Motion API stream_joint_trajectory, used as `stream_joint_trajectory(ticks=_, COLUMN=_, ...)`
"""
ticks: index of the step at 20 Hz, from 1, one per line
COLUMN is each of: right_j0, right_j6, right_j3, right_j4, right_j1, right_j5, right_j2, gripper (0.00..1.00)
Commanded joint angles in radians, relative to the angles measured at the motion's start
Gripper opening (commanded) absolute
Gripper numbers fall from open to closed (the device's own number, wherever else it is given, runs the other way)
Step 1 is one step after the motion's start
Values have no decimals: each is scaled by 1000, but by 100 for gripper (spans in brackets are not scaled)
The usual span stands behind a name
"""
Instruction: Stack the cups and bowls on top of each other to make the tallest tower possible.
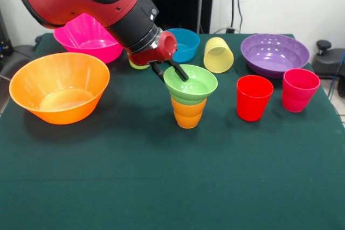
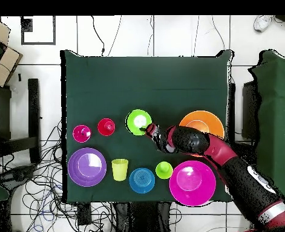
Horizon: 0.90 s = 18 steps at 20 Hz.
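The small light green bowl (image 1: 197,85) sits level on the orange ribbed cup (image 1: 188,115) at the table's middle; the bowl also shows in the overhead view (image 2: 136,120). My gripper (image 1: 171,74) is open and straddles the bowl's back-left rim, with one finger inside the bowl and one outside. In the overhead view the gripper (image 2: 147,129) sits at the bowl's edge. The small blue bowl (image 1: 186,47) stands behind it, and the lime green cup (image 1: 138,65) is mostly hidden behind my wrist.
A large orange bowl (image 1: 59,100) and a large pink bowl (image 1: 89,49) stand at the left. A pale yellow cup (image 1: 218,55) lies on its side. A purple bowl (image 1: 275,60), a red cup (image 1: 254,99) and a pink-red cup (image 1: 299,92) stand at the right.
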Motion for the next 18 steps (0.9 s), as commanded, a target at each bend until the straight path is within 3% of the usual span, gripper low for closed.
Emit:
stream_joint_trajectory(ticks=1, right_j0=22, right_j6=-52, right_j3=-58, right_j4=-11, right_j1=-47, right_j5=15, right_j2=0, gripper=100)
stream_joint_trajectory(ticks=18, right_j0=14, right_j6=-27, right_j3=3, right_j4=68, right_j1=-147, right_j5=86, right_j2=37, gripper=100)
